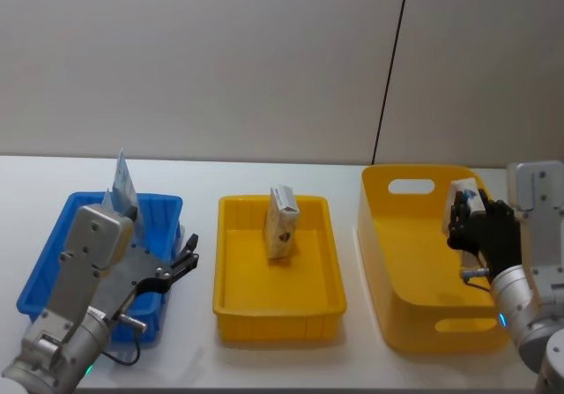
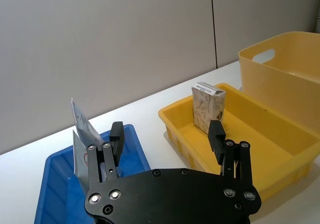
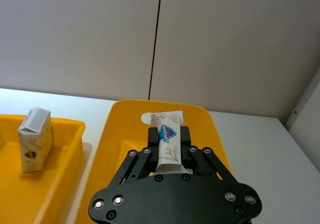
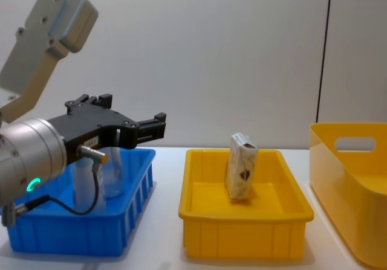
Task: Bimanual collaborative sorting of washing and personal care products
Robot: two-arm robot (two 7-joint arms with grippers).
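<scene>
While my right gripper (image 3: 169, 134) pinches it over the big yellow bin (image 1: 397, 323), right of the middle yellow tray (image 1: 278, 323), item one: beige carton (image 1: 464, 196), line-drawn pattern, blue-and-red shield emblem, white script too small to read. The right wrist view gives its printed face, the head view its pale end.

Item two: matching carton (image 4: 242, 174), upright inside the middle tray.

Item three: pale-blue tube (image 2: 82, 134), crimped end up, red circle in the left wrist view, in the blue tray (image 1: 44, 271) left of the middle tray.

My left gripper (image 1: 189, 251): fingers spread wide, empty, just left of the middle tray.
</scene>
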